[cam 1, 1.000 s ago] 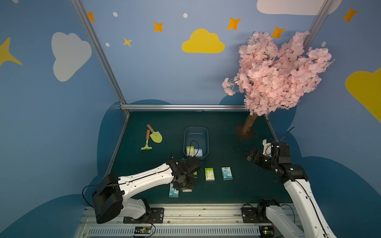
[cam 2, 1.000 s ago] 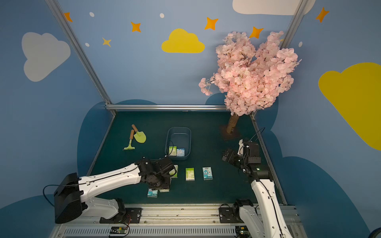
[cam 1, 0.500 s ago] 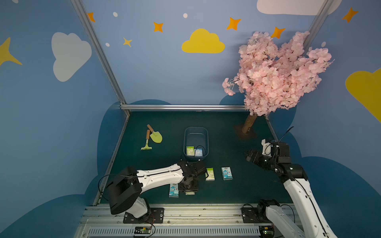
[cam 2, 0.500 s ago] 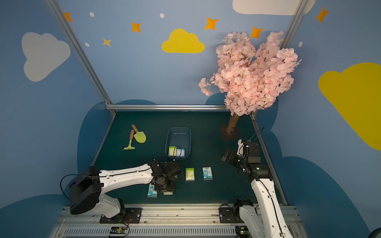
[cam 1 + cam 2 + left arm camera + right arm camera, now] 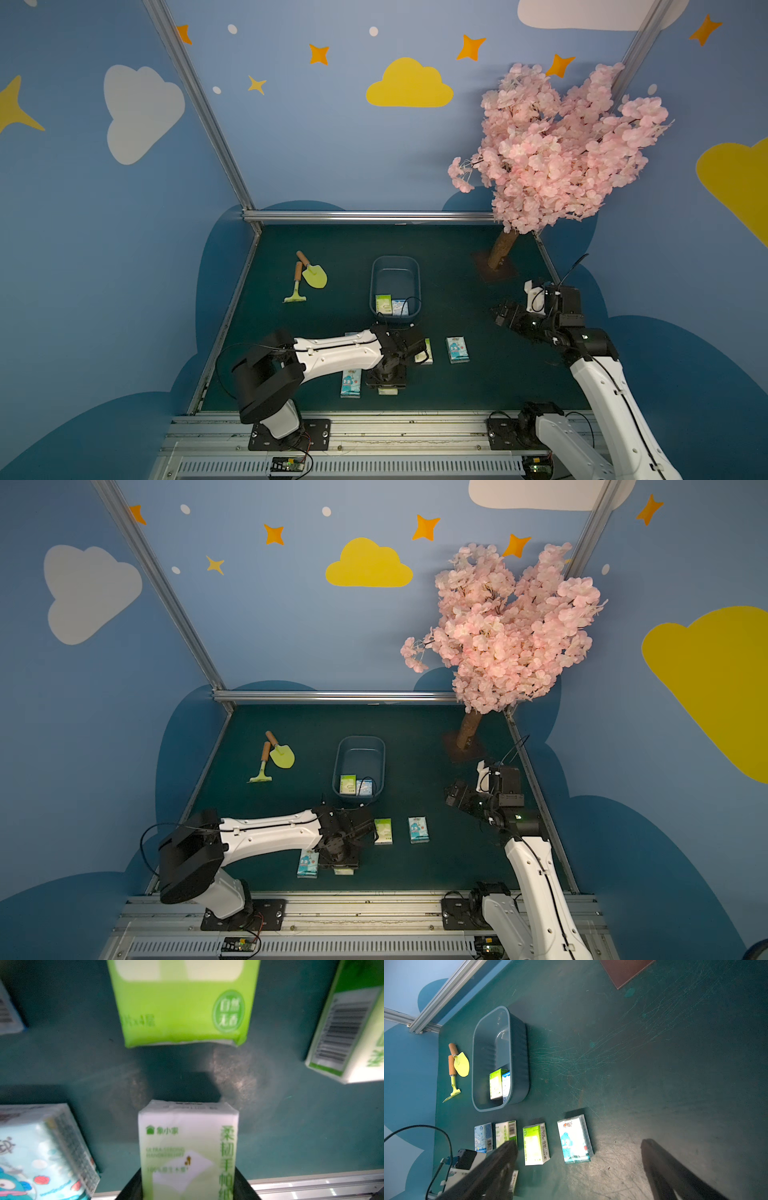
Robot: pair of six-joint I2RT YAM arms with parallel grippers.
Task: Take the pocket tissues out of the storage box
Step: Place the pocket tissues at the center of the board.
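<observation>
Now that the left gripper (image 5: 386,380) has sunk toward the tabletop's (image 5: 478,386) front edge, a green-white pack (image 5: 188,1151) reading "柔韧手帕" stands between its jaws, grip unclear. The right gripper (image 5: 497,318) gapes empty, and two packs (image 5: 383,304) lie in the storage box (image 5: 395,262).

Blue walls (image 5: 332,145), yellow clouds (image 5: 409,85), orange stars (image 5: 319,54); dark green floor (image 5: 457,386); pink blossom tree (image 5: 557,149).

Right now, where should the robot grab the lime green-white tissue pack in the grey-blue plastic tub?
From straight above: the walls of the grey-blue plastic tub block every side. Pinch the lime green-white tissue pack by its short ends, probably; a blue-white pack crowds one long edge.
</observation>
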